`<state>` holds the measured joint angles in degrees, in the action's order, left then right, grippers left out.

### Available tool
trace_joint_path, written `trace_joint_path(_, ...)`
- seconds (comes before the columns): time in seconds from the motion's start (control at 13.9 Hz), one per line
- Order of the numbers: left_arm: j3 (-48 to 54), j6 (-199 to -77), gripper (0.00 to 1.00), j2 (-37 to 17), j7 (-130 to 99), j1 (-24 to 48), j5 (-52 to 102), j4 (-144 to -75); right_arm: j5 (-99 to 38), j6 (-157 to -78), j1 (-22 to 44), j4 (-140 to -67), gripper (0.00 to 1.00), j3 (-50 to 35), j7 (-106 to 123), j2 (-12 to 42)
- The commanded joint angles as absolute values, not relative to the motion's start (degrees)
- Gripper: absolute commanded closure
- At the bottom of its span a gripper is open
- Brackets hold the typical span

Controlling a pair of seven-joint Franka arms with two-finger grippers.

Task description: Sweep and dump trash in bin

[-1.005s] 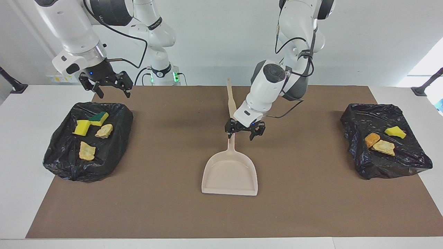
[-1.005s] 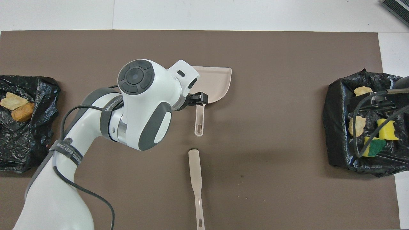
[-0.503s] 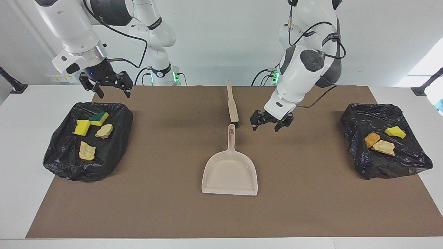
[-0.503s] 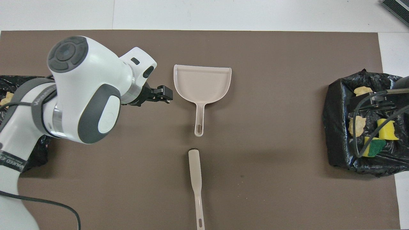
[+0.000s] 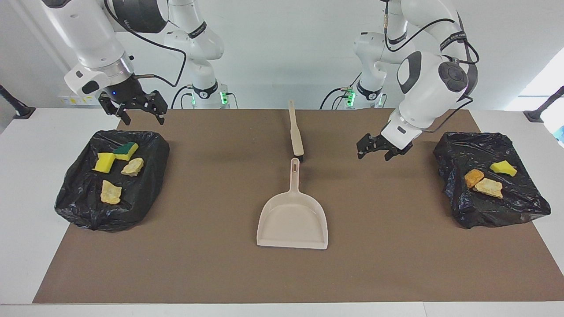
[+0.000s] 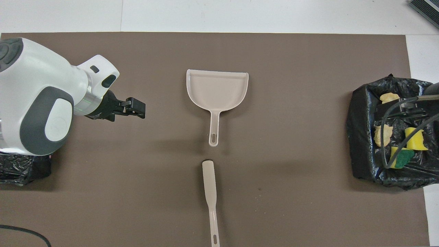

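Nearest the robots, brush lying flat at mid-table. Right gripper hovering over the nearer rim of the black bag at its end, fingers spread. Left gripper over the mat beside the other bag, fingers apart. Trash resting in both bags. Farthest out, dustpan flat on the mat.

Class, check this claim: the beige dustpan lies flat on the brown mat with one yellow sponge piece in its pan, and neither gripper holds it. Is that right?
Not quite. The dustpan lies flat on the mat and neither the left gripper nor the right gripper holds it, but its pan is empty, as the overhead view shows.
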<state>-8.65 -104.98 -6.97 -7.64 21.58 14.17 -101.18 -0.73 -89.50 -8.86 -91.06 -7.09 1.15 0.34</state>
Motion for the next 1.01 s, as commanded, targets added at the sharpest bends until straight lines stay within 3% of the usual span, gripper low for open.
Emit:
trace_joint_path(0.0,-8.3,-102.9,0.0,-3.0,-2.8,17.7,13.9,-105.0,-0.1,-88.9,-9.5,-90.9,0.0,-7.6,1.3,0.3)
trace_joint_path(0.93,-8.3,-98.1,0.0,-0.7,15.2,5.4,9.4,-104.7,-0.3,-88.7,-9.5,-91.6,0.0,-7.6,2.9,-0.2)
